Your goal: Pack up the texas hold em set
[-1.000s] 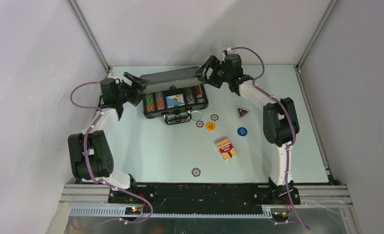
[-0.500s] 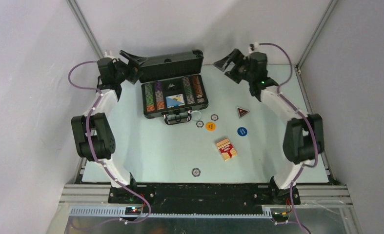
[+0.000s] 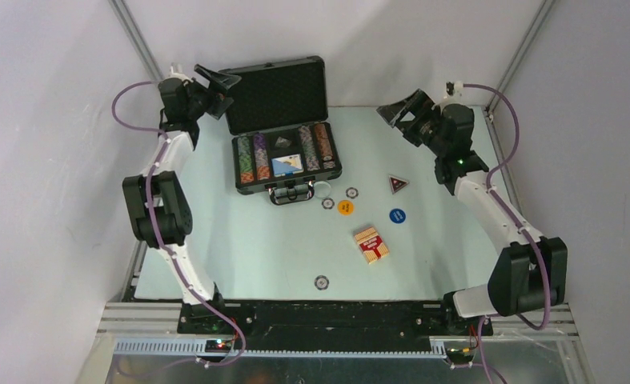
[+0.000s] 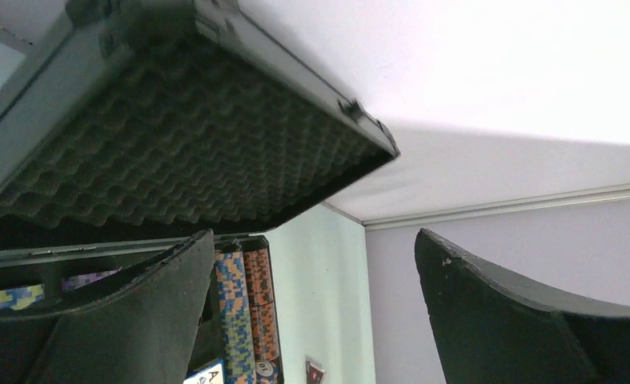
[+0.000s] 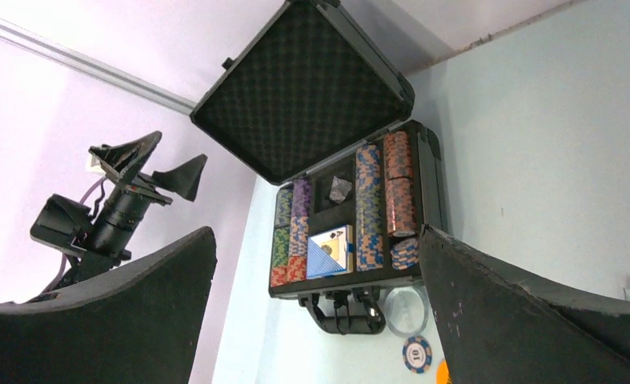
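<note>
Left gripper [image 3: 219, 86] and right gripper [image 3: 399, 118] both gaped wide and empty, flanking the open briefcase [image 3: 278, 86]; the loose card deck [image 3: 371, 244] lay diagonally on the table [image 3: 247, 240], nearer the right arm, basewards of its jaws.

I'm looking down on a pale green table [image 3: 239, 248]. The open black case [image 3: 251, 187] stands toward its far side. Just beside the case handle lies a clear ring [image 3: 322, 189], then a near chip [image 3: 327, 203], a far chip [image 3: 351, 192], an orange disc [image 3: 345, 207], a blue disc [image 3: 397, 215] and a dark triangle [image 3: 399, 184]. A red card deck [image 3: 371, 244] lies mid-table, and a lone chip [image 3: 321, 282] lies near the front edge.
</note>
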You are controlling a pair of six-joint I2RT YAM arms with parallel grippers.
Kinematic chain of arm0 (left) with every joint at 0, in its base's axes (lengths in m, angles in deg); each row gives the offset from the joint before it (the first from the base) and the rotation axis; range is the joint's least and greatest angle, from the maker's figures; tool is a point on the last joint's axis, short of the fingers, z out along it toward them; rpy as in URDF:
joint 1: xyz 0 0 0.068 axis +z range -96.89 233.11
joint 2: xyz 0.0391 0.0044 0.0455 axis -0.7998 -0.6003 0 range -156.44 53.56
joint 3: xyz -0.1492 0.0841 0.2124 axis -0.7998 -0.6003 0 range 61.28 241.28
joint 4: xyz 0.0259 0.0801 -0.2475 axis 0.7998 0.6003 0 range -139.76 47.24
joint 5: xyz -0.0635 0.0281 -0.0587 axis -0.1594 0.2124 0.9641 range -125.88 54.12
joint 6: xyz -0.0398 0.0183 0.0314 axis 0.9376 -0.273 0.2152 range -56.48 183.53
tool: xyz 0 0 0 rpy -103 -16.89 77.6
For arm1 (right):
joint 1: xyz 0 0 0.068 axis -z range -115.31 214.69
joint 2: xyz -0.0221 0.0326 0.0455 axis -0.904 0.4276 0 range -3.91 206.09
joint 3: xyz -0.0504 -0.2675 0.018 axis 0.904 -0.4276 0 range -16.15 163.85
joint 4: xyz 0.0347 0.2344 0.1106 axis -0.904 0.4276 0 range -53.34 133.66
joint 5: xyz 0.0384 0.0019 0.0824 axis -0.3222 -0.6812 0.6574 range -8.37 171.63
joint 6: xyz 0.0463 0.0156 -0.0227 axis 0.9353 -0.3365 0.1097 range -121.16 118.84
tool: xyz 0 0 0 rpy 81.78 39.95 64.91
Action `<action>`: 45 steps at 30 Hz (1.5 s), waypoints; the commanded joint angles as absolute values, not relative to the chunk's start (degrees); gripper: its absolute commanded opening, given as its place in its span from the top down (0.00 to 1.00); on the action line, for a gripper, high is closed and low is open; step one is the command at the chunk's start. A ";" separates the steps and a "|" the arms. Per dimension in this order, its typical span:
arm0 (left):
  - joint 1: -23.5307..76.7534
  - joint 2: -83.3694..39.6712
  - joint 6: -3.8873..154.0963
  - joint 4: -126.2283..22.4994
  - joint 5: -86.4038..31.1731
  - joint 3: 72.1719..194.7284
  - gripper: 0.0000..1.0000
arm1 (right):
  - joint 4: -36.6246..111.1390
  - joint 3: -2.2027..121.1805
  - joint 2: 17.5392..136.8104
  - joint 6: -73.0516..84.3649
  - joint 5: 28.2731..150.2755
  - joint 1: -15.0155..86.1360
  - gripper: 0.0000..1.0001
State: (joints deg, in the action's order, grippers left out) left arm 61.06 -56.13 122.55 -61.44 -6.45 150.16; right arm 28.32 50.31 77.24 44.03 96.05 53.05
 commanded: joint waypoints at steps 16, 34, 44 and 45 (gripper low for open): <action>60.92 -30.21 110.51 -58.78 -6.67 133.57 0.02 | 46.14 44.81 64.26 36.36 82.02 51.39 0.00; 56.31 12.87 78.30 -20.46 -53.94 117.19 0.02 | 49.48 34.86 56.84 30.14 77.65 48.01 0.06; 56.45 17.42 80.86 -17.02 -45.73 108.43 0.02 | 42.48 33.01 64.30 24.64 71.16 32.44 0.10; 56.45 18.18 80.58 -16.65 -44.27 108.10 0.02 | 41.99 33.04 65.26 25.13 71.28 31.75 0.11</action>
